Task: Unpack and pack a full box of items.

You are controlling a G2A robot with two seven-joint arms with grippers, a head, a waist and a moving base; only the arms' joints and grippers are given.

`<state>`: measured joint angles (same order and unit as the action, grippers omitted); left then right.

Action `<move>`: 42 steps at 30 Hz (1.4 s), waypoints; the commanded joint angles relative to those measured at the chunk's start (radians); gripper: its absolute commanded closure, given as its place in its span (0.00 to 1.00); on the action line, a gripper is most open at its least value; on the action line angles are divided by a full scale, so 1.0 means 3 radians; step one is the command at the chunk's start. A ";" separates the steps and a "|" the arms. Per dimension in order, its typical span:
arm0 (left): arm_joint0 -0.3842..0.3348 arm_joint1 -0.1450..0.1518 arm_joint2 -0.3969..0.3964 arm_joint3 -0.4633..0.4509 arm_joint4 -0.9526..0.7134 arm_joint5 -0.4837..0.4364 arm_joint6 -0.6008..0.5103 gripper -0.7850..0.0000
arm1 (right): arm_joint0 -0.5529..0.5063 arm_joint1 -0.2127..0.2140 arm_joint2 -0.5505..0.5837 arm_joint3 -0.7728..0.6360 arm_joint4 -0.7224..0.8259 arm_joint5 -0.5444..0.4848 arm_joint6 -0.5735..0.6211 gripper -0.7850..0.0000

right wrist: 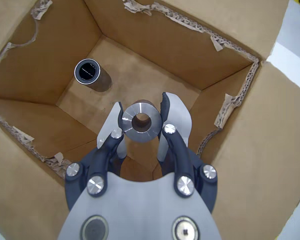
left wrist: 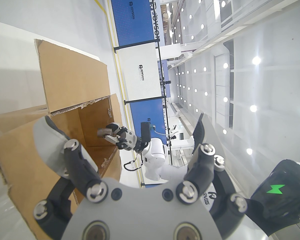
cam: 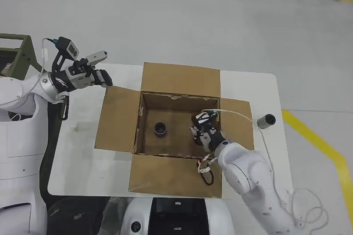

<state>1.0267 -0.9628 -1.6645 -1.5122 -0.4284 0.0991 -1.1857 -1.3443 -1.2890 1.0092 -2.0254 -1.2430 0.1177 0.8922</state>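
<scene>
Steel, machined: one thick-walled metal sleeve (right wrist: 150, 132), upright, clenched across its smooth barrel by the right claw (right wrist: 142, 104), within the opening of the cardboard box (right wrist: 190, 26) near the right wall, seemingly clear of the floor. Judged heavy for its bulk, rigid and slick; hold belongs across the barrel near the top, squeezed firmly, since polished metal may slide. Second sleeve (right wrist: 88, 73) stands on the box floor, well apart. Third sleeve (cam: 266, 121) stands on the bench (cam: 82, 158) beside the right flap. Ragged rims and four splayed flaps bound the opening; straight vertical travel looks safest. Left claw (cam: 105, 67): released, empty, over the bench beyond the left flap.
</scene>
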 commanded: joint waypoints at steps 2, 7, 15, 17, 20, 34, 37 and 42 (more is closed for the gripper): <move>0.0000 0.0000 0.0000 0.0000 0.0000 0.0000 0.0000 0.00 | 0.0123 -0.0029 -0.0068 0.0106 0.0118 0.0026 0.0032 1.00; 0.0000 0.0000 0.0000 0.0000 0.0000 0.0000 0.0000 0.00 | 0.0283 -0.0078 -0.0255 0.0271 0.0150 0.0021 0.0018 1.00; 0.0000 0.0000 0.0000 0.0000 0.0000 0.0000 0.0000 0.00 | 0.0523 -0.0178 -0.0596 0.0662 0.0052 0.0103 -0.0070 1.00; 0.0000 0.0000 0.0000 0.0000 0.0000 0.0000 0.0000 0.00 | 0.0563 -0.0200 -0.0651 0.0726 0.0030 0.0139 -0.0082 1.00; 0.0000 0.0000 0.0000 0.0000 0.0000 0.0000 0.0000 0.00 | 0.0623 -0.0233 -0.0718 0.0817 0.0003 0.0189 -0.0089 1.00; 0.0000 0.0000 0.0000 0.0000 0.0000 0.0000 0.0000 0.00 | 0.0960 -0.0394 -0.0907 0.1379 0.0002 0.0275 -0.0076 1.00; 0.0000 0.0000 0.0000 0.0000 0.0000 0.0000 0.0000 0.00 | 0.1012 -0.0418 -0.0919 0.1448 -0.0002 0.0262 -0.0046 0.93; 0.0000 0.0000 0.0000 0.0000 0.0000 0.0000 0.0000 0.00 | 0.1053 -0.0455 -0.0955 0.1536 -0.0017 0.0241 -0.0027 0.72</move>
<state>1.0267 -0.9628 -1.6645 -1.5122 -0.4284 0.0991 -1.1857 -1.0297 -1.4239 0.7240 -1.5684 -1.2478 0.1906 0.8835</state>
